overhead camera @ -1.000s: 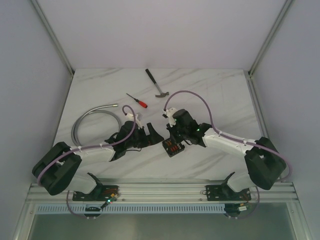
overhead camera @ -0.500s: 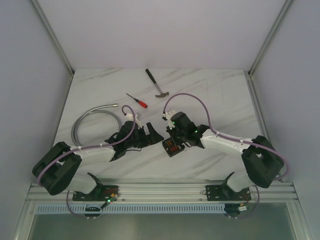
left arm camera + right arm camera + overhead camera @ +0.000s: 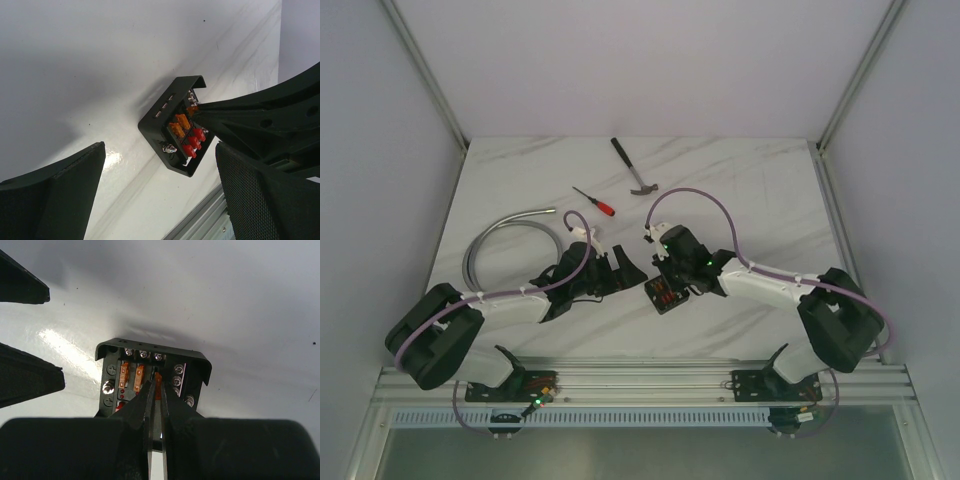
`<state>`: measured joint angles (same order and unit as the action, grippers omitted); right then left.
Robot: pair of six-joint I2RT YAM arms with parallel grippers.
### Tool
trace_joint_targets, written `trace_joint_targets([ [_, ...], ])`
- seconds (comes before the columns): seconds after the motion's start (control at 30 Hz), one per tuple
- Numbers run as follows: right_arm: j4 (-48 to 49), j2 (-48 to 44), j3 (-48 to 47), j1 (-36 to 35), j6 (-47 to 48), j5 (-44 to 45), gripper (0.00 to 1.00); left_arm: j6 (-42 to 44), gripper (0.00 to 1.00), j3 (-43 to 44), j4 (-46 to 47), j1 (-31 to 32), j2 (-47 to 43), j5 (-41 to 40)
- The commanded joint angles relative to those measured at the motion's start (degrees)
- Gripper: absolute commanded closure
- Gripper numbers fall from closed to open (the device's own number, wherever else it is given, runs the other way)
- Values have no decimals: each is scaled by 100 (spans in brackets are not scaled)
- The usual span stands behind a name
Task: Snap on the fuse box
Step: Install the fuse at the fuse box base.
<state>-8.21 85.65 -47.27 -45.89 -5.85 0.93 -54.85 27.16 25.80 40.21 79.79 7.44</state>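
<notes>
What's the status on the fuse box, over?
Left end effector open, off the fuse box. Right end effector shut on fuse inside it. No obstruction seen.

Right gripper point(image 3: 157, 383) has crept a shade nearer the arm bases, closing down on the fuse box point(image 3: 663, 297) right under its tips. The right elbow point(image 3: 832, 330) swings inward with it, and the last half second shows barely any travel.

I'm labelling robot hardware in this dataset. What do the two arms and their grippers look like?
The left arm and right arm share white links and bulky black joint housings. A lilac cable runs along each to the wrist. The left gripper and right gripper are black, with tapering wedge-shaped jaws; the left's inner faces show a fine mesh texture.
</notes>
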Motion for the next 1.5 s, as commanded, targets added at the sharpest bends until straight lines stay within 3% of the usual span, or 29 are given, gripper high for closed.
trace_joint_targets([
  [0.0, 93, 91, 112, -50, -65, 111, 100, -46, 0, 88, 10, 14, 63, 2],
  [0.23, 58, 141, 129, -77, -66, 119, 99, -53, 0, 81, 13, 14, 63, 9],
  [0.8, 51, 119, 17, -118, -134, -29, 81, -70, 0, 53, 22, 14, 63, 12],
  [1.47, -189, 9, -149, -122, -171, 161, 79, -55, 0, 79, 17, 13, 63, 22],
])
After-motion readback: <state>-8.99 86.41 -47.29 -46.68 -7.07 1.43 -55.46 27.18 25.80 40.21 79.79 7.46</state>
